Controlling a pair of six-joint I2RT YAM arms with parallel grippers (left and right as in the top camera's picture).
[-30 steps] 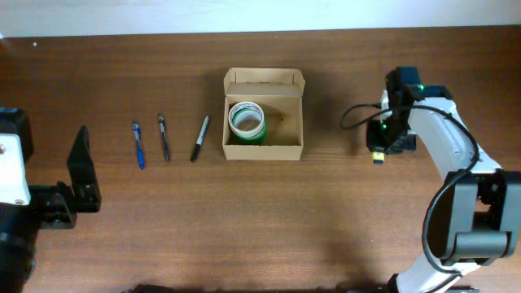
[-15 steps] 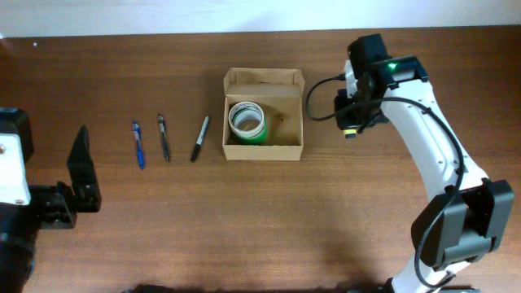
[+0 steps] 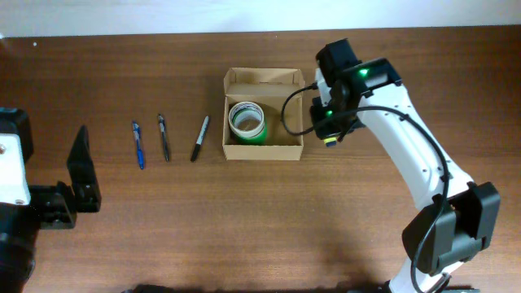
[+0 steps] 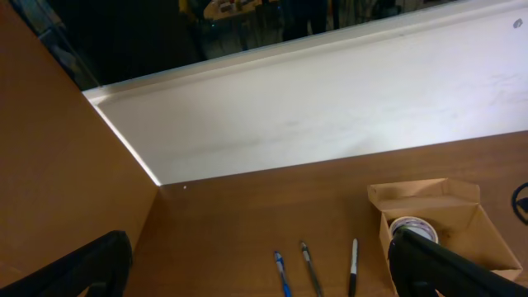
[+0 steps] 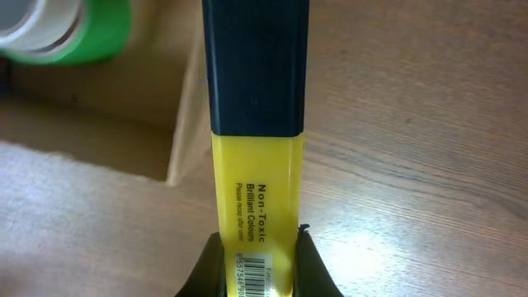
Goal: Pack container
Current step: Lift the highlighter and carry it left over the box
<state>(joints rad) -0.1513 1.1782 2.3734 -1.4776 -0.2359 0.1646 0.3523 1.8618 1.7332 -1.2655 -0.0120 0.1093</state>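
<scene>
The container [image 3: 262,151], a plain tan cardboard box, sits mid-table with its opening facing up and its flap lid [image 3: 264,76] standing open at the far edge. Its footprint looks nearly square, so no long axis is clear. A green tape roll [image 3: 247,120] lies inside. The right gripper [image 5: 257,256], just beside the box's right wall, clamps a yellow highlighter [image 5: 256,190], dark cap forward. The left gripper [image 4: 260,247] is spread wide, holding nothing.
</scene>
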